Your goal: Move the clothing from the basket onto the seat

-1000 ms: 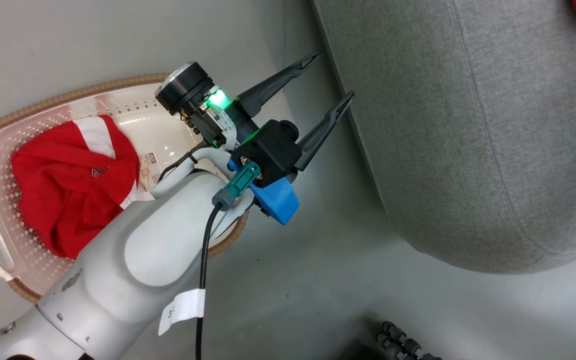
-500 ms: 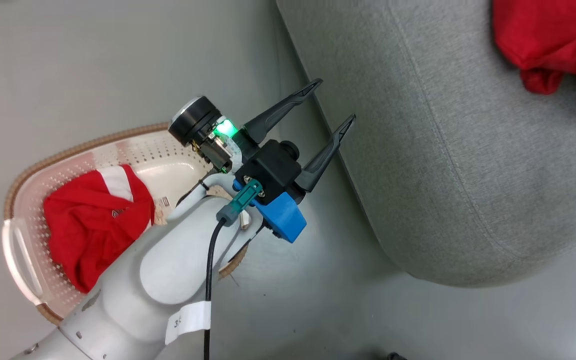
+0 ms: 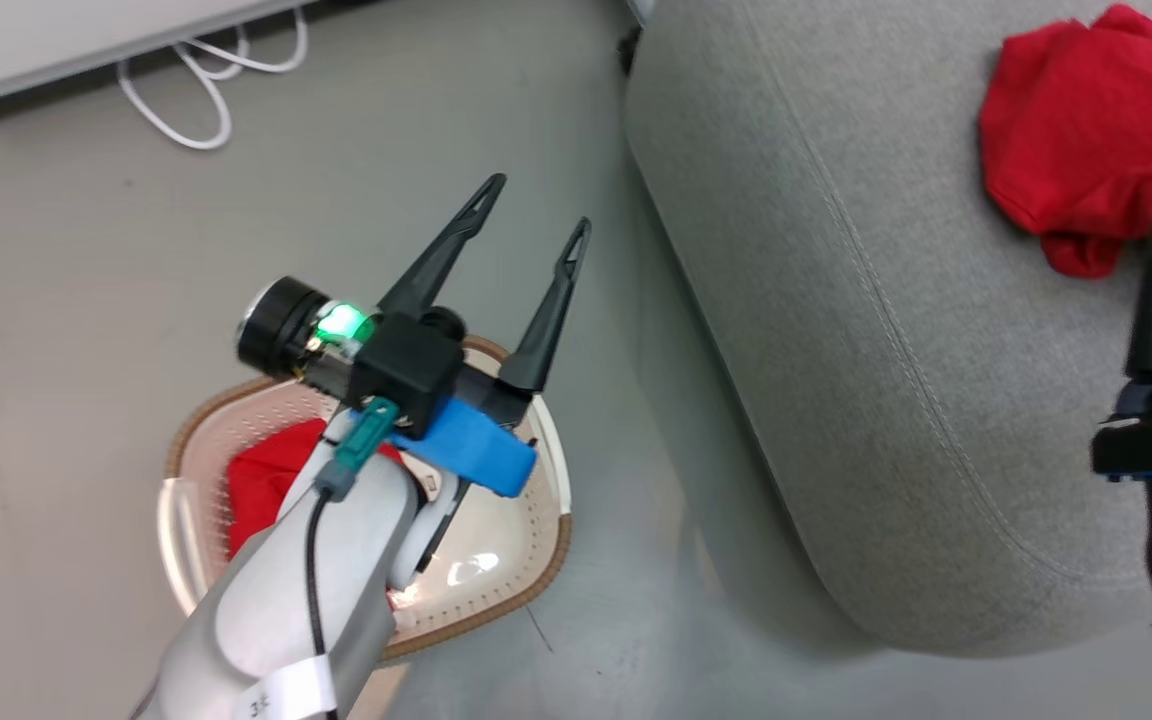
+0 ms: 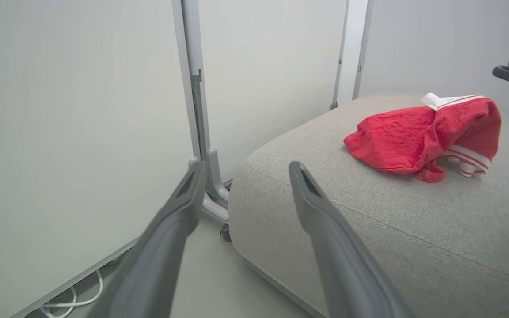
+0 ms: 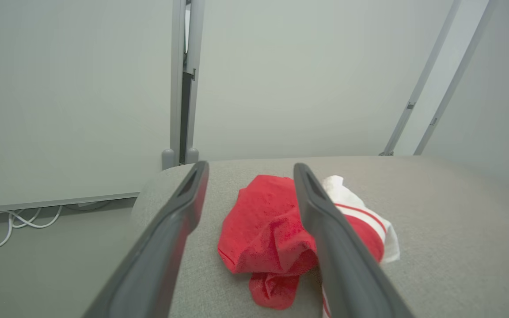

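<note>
The pale left forearm rises from the lower left of the head view, and the left end effector hangs above the basket, its two dark fingers spread wide with nothing between them. They point up the frame, away from the load. Under the arm, at the basket's left side, a red garment lies bunched, partly hidden by the wrist.

This looks like the pickup of the last piece. To do it well, the wrist should tip so the fingers point down into the basket, then descend over the thickest fold, not a single flat layer. It should close there and lift well above the rim before crossing to the seat. The basket looks light, so a finger catching its wall could drag it across the smooth grey floor.

The basket is cream plastic, oval, dotted with small holes, with a brown woven-look rim. The garment is soft and limp.

Farther off, at the right, the seat is a large rounded cushion of light grey woven cloth with a stitched seam. The other red garment lies crumpled on it in the upper right, white stripes showing. The right end effector hovers just short of it, fingers apart and empty. A white cable loops at the upper left.
</note>
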Robot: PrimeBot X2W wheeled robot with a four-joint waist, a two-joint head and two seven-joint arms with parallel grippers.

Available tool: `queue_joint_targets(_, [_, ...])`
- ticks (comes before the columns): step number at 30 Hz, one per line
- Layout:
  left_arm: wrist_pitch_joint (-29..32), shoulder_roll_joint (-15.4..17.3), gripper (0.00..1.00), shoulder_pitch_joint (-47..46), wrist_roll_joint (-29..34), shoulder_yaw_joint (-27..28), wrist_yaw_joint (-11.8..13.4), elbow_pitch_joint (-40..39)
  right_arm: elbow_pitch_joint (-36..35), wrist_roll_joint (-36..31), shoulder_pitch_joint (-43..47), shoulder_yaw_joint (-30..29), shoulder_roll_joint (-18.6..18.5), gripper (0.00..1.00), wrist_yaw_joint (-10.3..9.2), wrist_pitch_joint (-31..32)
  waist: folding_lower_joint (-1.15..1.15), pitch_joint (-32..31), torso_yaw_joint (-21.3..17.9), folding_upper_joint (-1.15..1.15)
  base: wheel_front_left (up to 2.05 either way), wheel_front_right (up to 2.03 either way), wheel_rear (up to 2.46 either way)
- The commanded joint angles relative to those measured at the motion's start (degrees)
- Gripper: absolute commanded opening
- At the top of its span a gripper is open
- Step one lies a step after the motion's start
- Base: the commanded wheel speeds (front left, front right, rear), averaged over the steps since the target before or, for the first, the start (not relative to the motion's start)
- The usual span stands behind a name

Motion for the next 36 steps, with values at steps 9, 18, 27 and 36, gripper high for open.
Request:
queue_joint_targets(9, [-0.19, -1.01, 1.0, 8.53, 2.5, 11.28, 1.56, -4.41, -1.68, 0.67, 1.79, 8.83, 0.46, 1.0, 0.01, -0.2, 0.01, -8.59, 7.35, 0.0, 0.0, 0.0, 0.0])
queue_joint_targets(18, [-0.19, -3.18, 1.0, 16.61, 4.74, 21.43, 0.55, -5.31, -0.48, 1.81, 3.73, 14.55, 2.08, 1.0, 0.01, -0.2, 0.01, -13.5, 11.04, 0.0, 0.0, 0.0, 0.0])
queue_joint_targets(27, [-0.19, -5.23, 1.0, 23.14, 7.25, 28.1, -1.58, -6.18, 0.68, 2.23, 8.52, 16.12, 3.76, 1.0, 0.01, -0.2, 0.01, -17.06, 13.31, 0.0, 0.0, 0.0, 0.0])
queue_joint_targets(36, [-0.19, -6.85, 1.0, 27.57, 8.9, 30.87, -4.19, -6.25, 1.42, 2.55, 12.88, 15.62, 4.71, 1.0, 0.01, -0.2, 0.01, -19.22, 14.16, 0.0, 0.0, 0.0, 0.0])
